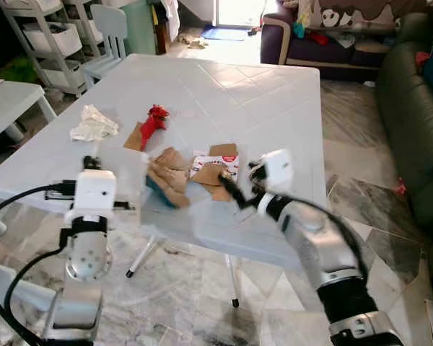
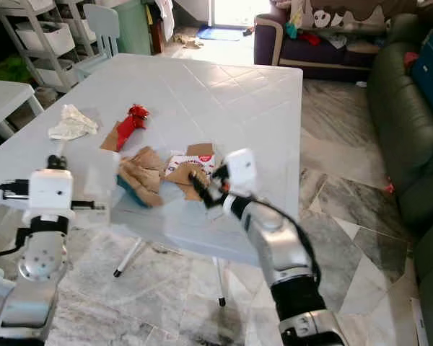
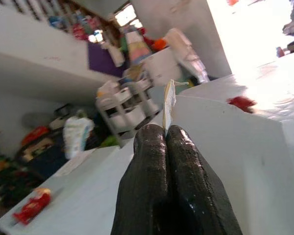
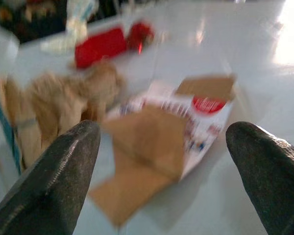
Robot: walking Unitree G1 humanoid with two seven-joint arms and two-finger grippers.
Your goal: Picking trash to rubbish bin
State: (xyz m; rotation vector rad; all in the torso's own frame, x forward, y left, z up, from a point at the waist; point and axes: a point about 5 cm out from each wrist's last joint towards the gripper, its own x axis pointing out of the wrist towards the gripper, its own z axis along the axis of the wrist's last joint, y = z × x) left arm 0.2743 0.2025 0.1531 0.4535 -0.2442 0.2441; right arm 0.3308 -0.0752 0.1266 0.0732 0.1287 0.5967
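While the trash lies on the table: the right arm is the one at work over it.
Key relation: the flattened carton [image 4: 186, 122] lies straight ahead of the right gripper [image 1: 231, 189], between its two fingers in the right wrist view, so a forward, downward reach would likely straddle it.
Long axis: the carton seems to run roughly across the line of the fingers, though blur leaves this uncertain.
Nearer arm: the right, its fingertips just beside the carton's near edge; the left stands off at the near left edge of the table.
Right fingers: spread wide, nothing between them.
Left gripper [image 3: 166, 142]: fingers [image 3: 149, 147] pressed together, pinching a large white, box-like panel by its edge.
Carton's look: brown card flaps, a white printed face with a red mark, lying flat and open.
Where it is: near the front edge of the white table [image 1: 224, 86], right of the crumpled brown paper [image 1: 167, 176].
Other trash: a red wrapper [image 1: 153, 122] farther back; white crumpled paper [image 1: 92, 124] to the left, well apart.
Bin: I cannot place one for certain.
Risk, as I judge it: flat card may slide rather than lift.
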